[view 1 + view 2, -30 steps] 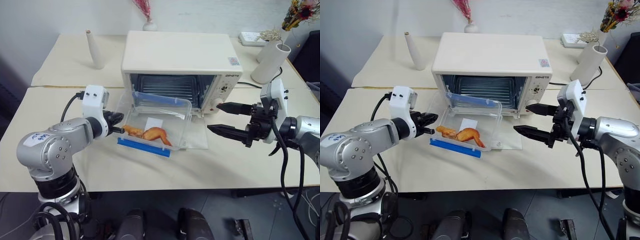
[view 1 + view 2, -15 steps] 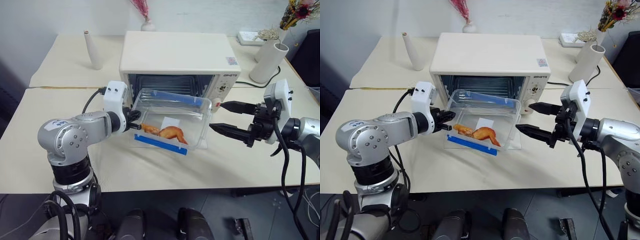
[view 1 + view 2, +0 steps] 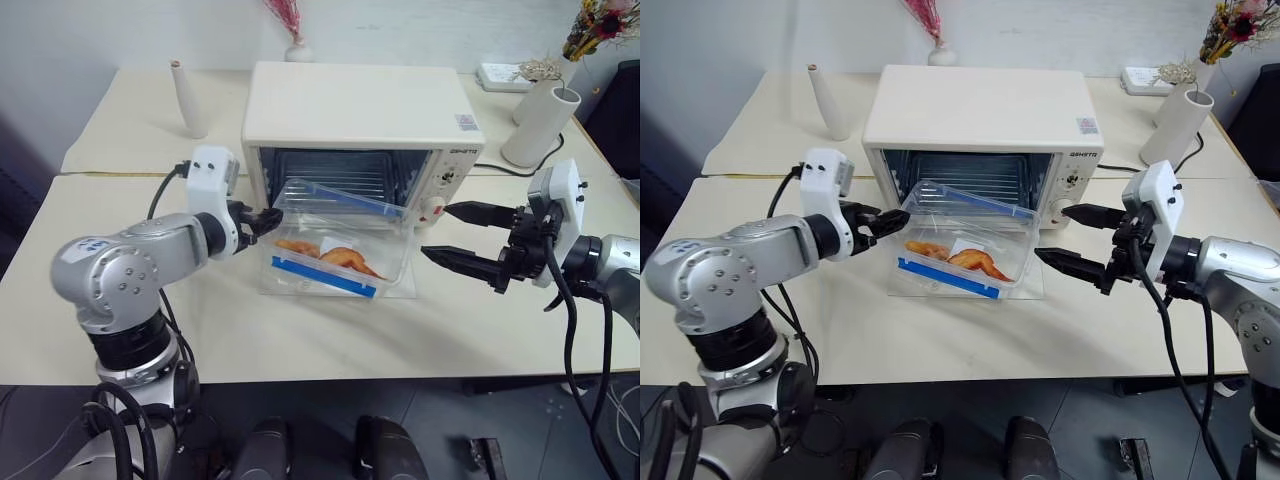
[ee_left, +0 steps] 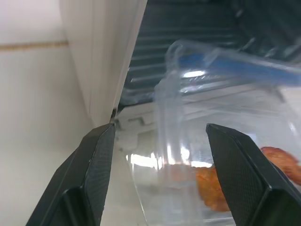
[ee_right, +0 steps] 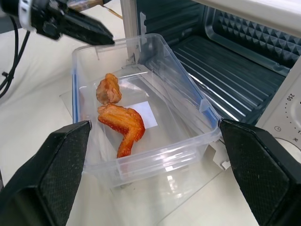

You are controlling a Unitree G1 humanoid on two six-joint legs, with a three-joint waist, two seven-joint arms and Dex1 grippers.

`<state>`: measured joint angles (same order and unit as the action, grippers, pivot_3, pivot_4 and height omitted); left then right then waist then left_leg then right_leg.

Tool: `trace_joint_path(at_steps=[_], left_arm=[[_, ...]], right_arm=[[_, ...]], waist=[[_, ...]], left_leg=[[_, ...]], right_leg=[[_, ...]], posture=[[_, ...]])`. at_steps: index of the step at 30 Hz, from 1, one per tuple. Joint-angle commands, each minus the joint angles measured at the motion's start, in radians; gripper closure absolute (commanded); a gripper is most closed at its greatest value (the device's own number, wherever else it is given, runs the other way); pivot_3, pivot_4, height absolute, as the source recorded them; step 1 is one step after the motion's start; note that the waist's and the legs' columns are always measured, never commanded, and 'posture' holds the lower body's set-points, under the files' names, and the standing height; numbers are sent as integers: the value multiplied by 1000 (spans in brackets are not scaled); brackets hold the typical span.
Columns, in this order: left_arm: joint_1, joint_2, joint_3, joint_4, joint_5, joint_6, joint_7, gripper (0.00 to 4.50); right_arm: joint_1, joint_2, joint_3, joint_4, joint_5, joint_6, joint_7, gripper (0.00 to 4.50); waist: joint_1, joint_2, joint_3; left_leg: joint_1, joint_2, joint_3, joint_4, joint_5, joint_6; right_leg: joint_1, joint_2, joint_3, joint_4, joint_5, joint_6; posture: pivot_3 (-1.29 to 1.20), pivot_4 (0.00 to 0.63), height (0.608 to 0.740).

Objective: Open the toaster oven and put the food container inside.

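On oven door, food container [image 3: 958, 252] rests; left hand [image 3: 883, 222] open beside its corner, right hand [image 3: 1065, 238] open, empty; oven label unreadable.

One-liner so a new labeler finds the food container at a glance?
Find the cream toaster oven mid-table, door dropped open. The food container sits on that open glass door at the oven mouth, tilted, between the two grippers. It is the only clear plastic box, with blue clip strips and orange-brown chicken pieces inside.
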<state>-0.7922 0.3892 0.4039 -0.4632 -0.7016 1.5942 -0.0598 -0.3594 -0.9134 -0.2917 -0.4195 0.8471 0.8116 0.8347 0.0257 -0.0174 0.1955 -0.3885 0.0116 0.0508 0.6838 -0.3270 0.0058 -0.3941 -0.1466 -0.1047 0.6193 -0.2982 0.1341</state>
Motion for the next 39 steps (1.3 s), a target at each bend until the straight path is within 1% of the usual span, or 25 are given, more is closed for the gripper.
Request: trace_joint_path(at_steps=[1,3,5,6,7,9,11,12,13,14,15,18,20,23,26,29,31,36,39], left_arm=[[-15,78,86,-17,-90,-114,-172,1245],[28,150,104,-14,-145,-217,-329,1201],[81,219,152,43,-227,-255,-488,1590],[108,254,158,61,-265,-261,-560,1803],[129,280,156,73,-290,-274,-609,2088],[221,378,94,43,-298,-331,-774,2757],[327,488,24,6,-291,-402,-960,3356],[364,530,-4,0,-282,-433,-1022,3711],[398,569,-34,1,-260,-476,-1080,3989],[422,598,-63,8,-234,-520,-1119,4364],[438,621,-94,17,-204,-562,-1148,4500],[460,654,-220,64,-42,-750,-1191,4500],[431,644,-301,122,53,-841,-1184,4500],[342,586,-361,211,77,-873,-1178,4500],[274,538,-414,271,117,-902,-1170,4500],[211,486,-459,325,164,-933,-1152,4500],[168,449,-474,352,170,-926,-1143,4500],[132,393,-497,391,211,-952,-1118,4500],[120,354,-534,459,315,-1042,-1058,4500]], right_arm=[[-1,-25,-53,-34,45,11,17,0],[4,-27,-57,-45,63,19,26,403],[23,-23,-56,-75,99,42,30,877],[35,-22,-57,-92,117,52,31,1311],[43,-22,-58,-103,130,60,30,1597],[64,-17,-60,-136,159,75,17,2348],[90,-2,-55,-174,197,92,-9,2998],[104,4,-50,-191,214,100,-21,3438],[123,7,-38,-214,222,104,-28,3707],[142,8,-25,-233,225,105,-33,4134],[159,11,-13,-248,224,105,-38,4407],[189,43,58,-257,162,89,-92,4461],[202,80,105,-236,121,73,-121,4461],[191,128,160,-208,61,33,-133,4461],[146,163,180,-162,34,17,-145,4461],[93,164,213,-108,-29,-17,-125,4461],[45,162,227,-54,-71,-45,-105,4461],[-66,179,263,82,-160,-110,-60,4461],[-130,218,283,167,-206,-140,-57,4461]], waist=[[-2,0,0],[-2,0,0],[-2,0,0],[-2,0,0],[-2,0,0],[-2,0,0],[-2,0,0],[-2,0,0],[1,0,0],[2,1,0],[4,1,0],[2,1,0],[1,1,0],[2,1,0],[0,1,0],[-1,1,0],[-2,1,0],[-3,1,0],[-4,1,0]], left_leg=[[0,0,0,0,0,0],[0,0,1,0,0,0],[0,0,3,0,0,0],[0,0,3,-1,0,0],[0,0,4,-1,0,0],[0,0,6,-1,0,0],[0,0,6,-1,0,0],[0,0,7,-1,0,0],[0,1,7,-1,0,0],[0,1,7,-1,0,0],[0,1,7,-1,0,0],[1,1,7,-1,0,1],[1,1,9,-1,0,1],[0,1,9,-2,-1,1],[-1,0,9,-1,-1,2],[0,1,9,-1,-1,2],[0,1,9,-1,-1,2],[0,1,10,-1,-1,2],[0,1,10,-1,-1,2]], right_leg=[[0,0,0,0,0,0],[0,0,0,0,0,0],[0,0,0,-1,0,0],[0,0,0,-1,0,0],[0,0,0,-1,0,0],[0,1,0,-1,0,0],[0,1,0,-1,0,0],[0,1,1,-2,0,0],[0,1,1,-2,0,-1],[0,0,0,-2,-1,-1],[0,0,0,-3,-1,-1],[1,0,1,-8,-1,-2],[1,0,1,-8,-1,-2],[-1,1,1,-3,-1,-2],[-1,1,1,-1,-1,-1],[-1,1,1,-1,-1,-1],[-2,1,1,-1,-1,-1],[-2,1,1,0,-1,-1],[-2,1,1,0,-1,-1]], posture=[[0,150,740],[0,150,740],[0,150,740],[0,150,740],[0,150,740],[0,150,740],[0,150,740],[0,150,740],[0,150,740],[0,150,740],[0,150,740],[0,150,740],[0,150,740],[0,150,740],[0,150,740],[0,150,740],[0,150,740],[0,150,740],[0,150,740]])
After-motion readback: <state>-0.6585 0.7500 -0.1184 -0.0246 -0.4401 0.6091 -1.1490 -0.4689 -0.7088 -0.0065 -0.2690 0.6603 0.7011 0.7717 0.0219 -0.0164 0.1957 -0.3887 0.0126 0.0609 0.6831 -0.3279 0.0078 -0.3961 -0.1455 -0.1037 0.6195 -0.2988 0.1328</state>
